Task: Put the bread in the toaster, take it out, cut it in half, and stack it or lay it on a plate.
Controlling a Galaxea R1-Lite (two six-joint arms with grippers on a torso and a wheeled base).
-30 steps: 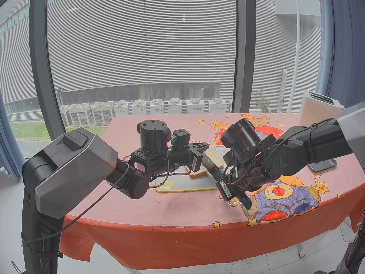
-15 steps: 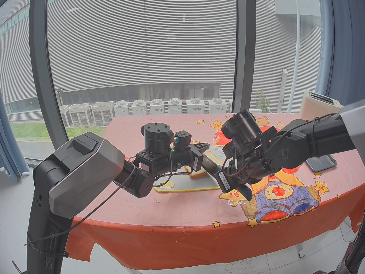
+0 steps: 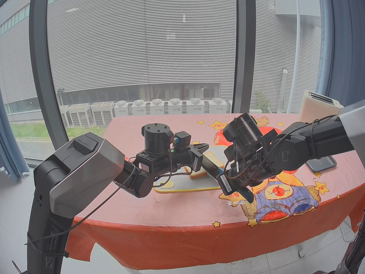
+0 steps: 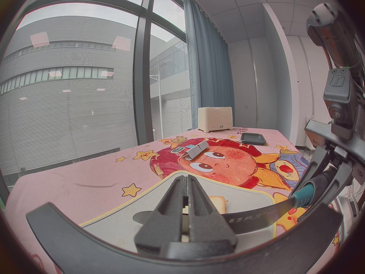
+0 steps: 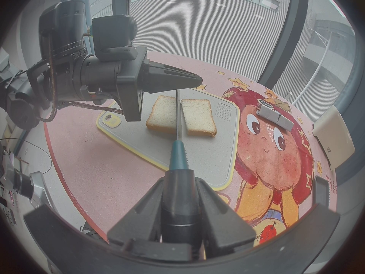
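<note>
We judge the cut nearly done: right jaws clamp the knife [image 5: 178, 155] between bread [image 5: 197, 117] halves, left jaws closed together empty; next, lift clear and move the halves to the plate [image 4: 253, 138].

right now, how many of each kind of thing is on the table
bread pieces: 2
knife: 1
cutting board: 1
toaster: 1
plate: 1
grey folded piece: 1
total: 7
</note>
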